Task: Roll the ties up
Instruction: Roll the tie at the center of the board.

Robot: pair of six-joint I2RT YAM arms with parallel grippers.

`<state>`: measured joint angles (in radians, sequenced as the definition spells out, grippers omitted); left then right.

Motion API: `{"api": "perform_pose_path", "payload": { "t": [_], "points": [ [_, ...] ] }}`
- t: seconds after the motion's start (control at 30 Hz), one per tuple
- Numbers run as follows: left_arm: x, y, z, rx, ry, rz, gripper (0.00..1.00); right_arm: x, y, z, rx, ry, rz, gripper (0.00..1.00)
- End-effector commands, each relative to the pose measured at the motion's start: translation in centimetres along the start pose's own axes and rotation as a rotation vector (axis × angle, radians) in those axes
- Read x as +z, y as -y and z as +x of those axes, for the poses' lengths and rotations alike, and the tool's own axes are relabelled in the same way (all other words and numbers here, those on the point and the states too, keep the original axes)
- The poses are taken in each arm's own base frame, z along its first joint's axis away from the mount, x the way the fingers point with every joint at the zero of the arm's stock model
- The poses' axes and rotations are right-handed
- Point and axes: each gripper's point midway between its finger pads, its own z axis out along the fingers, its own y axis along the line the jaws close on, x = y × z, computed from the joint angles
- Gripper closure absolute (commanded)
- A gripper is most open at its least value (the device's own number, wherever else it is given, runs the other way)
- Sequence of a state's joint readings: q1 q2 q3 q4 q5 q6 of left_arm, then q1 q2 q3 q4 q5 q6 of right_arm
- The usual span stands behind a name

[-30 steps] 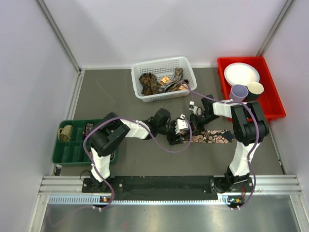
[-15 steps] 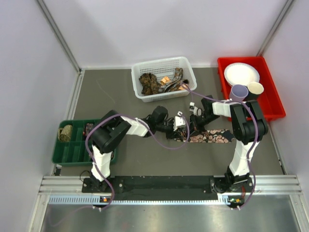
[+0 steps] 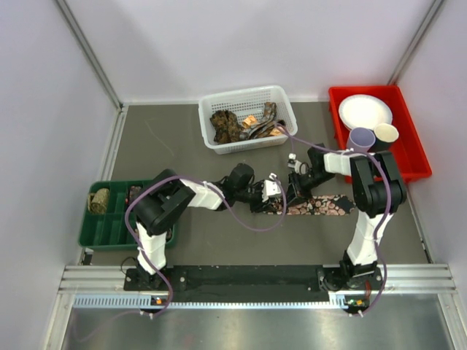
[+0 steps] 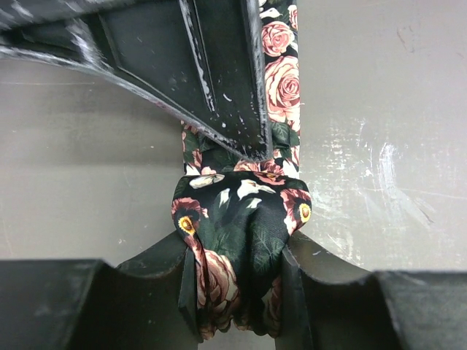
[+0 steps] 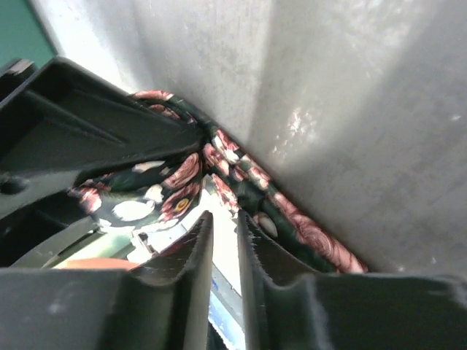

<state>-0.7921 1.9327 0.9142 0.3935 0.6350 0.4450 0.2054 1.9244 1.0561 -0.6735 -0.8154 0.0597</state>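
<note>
A dark tie with pink roses (image 3: 325,205) lies flat on the grey table, its left end wound into a small coil (image 4: 244,219). My left gripper (image 4: 237,255) is shut on that coil, one finger pressing each side. In the top view it sits mid-table (image 3: 274,200). My right gripper (image 5: 222,226) hovers just over the strip beside the coil, also visible from above (image 3: 295,191). Its jaws stand a narrow slit apart with nothing between them. One of its fingers (image 4: 219,73) lies over the tie just past the coil.
A white mesh basket (image 3: 246,98) at the back holds more ties (image 3: 230,125). A red bin (image 3: 408,149) with a plate and cups stands at the back right. A green tray (image 3: 109,227) at the left holds a rolled coil (image 3: 99,200).
My left jaws have narrowed onto the coil and the wrist has shifted slightly towards the right arm. My right jaws have parted a little. The flat strip has stayed put.
</note>
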Motion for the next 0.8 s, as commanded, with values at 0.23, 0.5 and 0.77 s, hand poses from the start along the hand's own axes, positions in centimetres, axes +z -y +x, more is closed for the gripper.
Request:
{"api": "perform_pose_path", "payload": {
  "t": [0.23, 0.5, 0.77],
  "points": [
    [-2.4, 5.4, 10.6, -0.216, -0.375, 0.080, 0.65, -3.6, -5.2, -1.5, -0.127, 0.144, -0.211, 0.45],
    [-2.4, 5.5, 10.4, -0.211, -0.372, 0.085, 0.60, -0.1, -4.8, -0.8, -0.137, 0.056, -0.191, 0.47],
    [-2.2, 5.9, 10.2, -0.217, -0.362, 0.110, 0.53, 1.0, -2.3, -1.1, -0.125, 0.052, -0.083, 1.00]
  ]
}}
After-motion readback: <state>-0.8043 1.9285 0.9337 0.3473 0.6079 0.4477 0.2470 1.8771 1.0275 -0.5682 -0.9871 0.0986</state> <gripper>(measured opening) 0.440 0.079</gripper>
